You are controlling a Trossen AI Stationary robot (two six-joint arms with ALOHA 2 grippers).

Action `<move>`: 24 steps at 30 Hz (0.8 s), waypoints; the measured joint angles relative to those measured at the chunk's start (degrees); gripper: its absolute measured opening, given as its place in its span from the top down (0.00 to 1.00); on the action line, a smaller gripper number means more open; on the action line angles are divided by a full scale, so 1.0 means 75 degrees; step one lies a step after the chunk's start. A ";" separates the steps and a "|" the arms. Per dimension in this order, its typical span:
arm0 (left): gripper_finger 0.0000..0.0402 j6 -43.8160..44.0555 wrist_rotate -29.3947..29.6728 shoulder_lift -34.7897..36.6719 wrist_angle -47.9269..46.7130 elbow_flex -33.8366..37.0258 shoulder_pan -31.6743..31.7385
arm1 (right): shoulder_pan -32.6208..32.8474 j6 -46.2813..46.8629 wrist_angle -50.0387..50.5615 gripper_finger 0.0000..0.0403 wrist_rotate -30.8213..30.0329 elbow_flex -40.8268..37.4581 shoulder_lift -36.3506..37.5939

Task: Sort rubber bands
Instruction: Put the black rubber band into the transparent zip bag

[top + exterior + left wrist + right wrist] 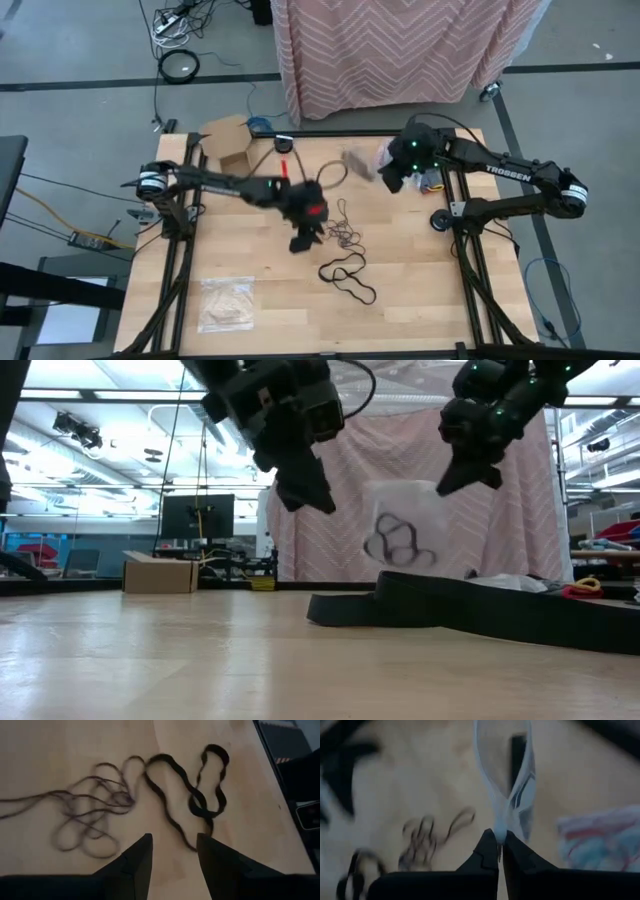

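Note:
Thin dark rubber bands [90,815] lie tangled on the wooden table [420,300], with a larger, thick black band [200,805] beside them toward the near edge [345,275]. My left gripper [172,845] hovers open just above them at mid-table [305,238], tilted downward, with nothing between its fingers. Far right, my right gripper [455,478] is shut on a clear plastic bag [400,535] that holds a few black loops [395,545]. My right gripper pinches the clear bag's thin edge [501,824] between its two fingertips, coming slanting down from the table's right. The bag hangs below the fingers, raised above the table. Its lower end is hidden behind a black band in the low view.
A cardboard box [228,140] stands at the far left with a small red item [285,145] near it. A flat clear bag [225,300] lies near the front left. Another bag with coloured bands [600,837] lies by my right arm. The front right of the table is bare wood.

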State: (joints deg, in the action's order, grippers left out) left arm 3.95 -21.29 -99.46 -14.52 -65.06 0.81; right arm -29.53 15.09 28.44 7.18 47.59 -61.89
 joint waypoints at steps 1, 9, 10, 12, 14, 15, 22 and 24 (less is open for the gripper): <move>0.60 0.0245 0.0104 0.0000 0.0289 0.0191 -0.0139 | -0.0055 0.0105 -0.0221 1.00 -0.0191 0.0000 0.0000; 0.60 0.1898 0.1395 -0.0214 0.1475 0.0726 -0.1159 | -0.0449 0.0439 -0.1193 1.00 -0.1409 0.0000 -0.0003; 0.60 0.2139 0.1478 -0.0305 0.1533 0.0724 -0.1246 | -0.0515 0.0441 -0.1265 1.00 -0.1418 0.0000 -0.0003; 0.60 0.2553 0.1663 -0.0531 0.1662 0.0724 -0.1425 | -0.0636 0.0447 -0.1313 1.00 -0.1423 0.0000 -0.0003; 0.60 0.2912 0.1850 -0.0760 0.1784 0.0724 -0.1568 | -0.0733 0.0449 -0.1302 1.00 -0.1420 0.0000 -0.0006; 0.60 0.3052 0.1876 -0.0881 0.1949 0.0724 -0.1613 | -0.0773 0.0451 -0.1303 1.00 -0.1419 0.0000 -0.0006; 0.63 0.3865 0.2018 -0.1565 0.1612 0.0311 -0.1707 | -0.0858 0.0461 -0.1253 1.00 -0.1187 0.0000 -0.0006; 0.70 0.3904 0.2111 -0.1557 0.1255 0.0195 -0.1640 | -0.0858 0.0465 -0.1200 1.00 -0.1094 0.0000 -0.0006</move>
State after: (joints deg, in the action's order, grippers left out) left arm 33.24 -5.46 -111.14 -5.11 -63.60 -11.50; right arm -35.97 18.57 19.44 -1.02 47.59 -61.93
